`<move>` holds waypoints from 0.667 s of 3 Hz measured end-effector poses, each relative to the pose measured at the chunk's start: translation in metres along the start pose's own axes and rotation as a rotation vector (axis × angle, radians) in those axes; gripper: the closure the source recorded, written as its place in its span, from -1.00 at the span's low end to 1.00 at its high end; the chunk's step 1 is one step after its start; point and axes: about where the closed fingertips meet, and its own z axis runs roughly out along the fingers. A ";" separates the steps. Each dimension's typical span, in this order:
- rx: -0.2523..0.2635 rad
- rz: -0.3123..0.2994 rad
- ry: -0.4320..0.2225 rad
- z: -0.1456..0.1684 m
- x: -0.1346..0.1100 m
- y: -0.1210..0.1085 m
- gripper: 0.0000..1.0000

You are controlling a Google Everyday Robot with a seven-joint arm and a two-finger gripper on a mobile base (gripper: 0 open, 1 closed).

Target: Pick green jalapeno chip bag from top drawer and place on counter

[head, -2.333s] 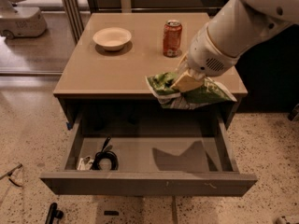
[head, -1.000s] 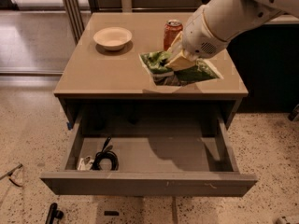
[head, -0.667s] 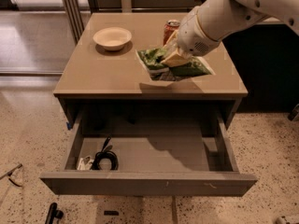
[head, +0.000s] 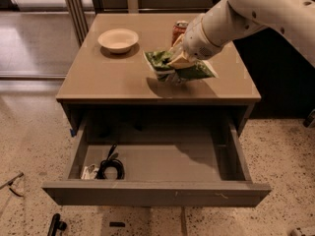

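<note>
The green jalapeno chip bag is crinkled light-green foil, held just above the counter near its right middle. My gripper is shut on the bag's upper part, with the white arm reaching in from the upper right. The bag hangs low over the counter and casts a shadow right under it; I cannot tell if it touches. The top drawer stands pulled out wide below the counter, with the bag no longer in it.
A white bowl sits at the counter's back left. An orange-red soda can stands at the back, partly behind my arm. A coiled black cable and a small white item lie in the drawer's left front corner.
My gripper has carried the bag from over the counter's front edge, leftward and farther back over the counter, and lower toward its surface.
</note>
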 end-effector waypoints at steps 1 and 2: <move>0.003 0.014 -0.013 0.017 0.011 -0.009 1.00; -0.006 0.031 -0.021 0.036 0.021 -0.014 0.97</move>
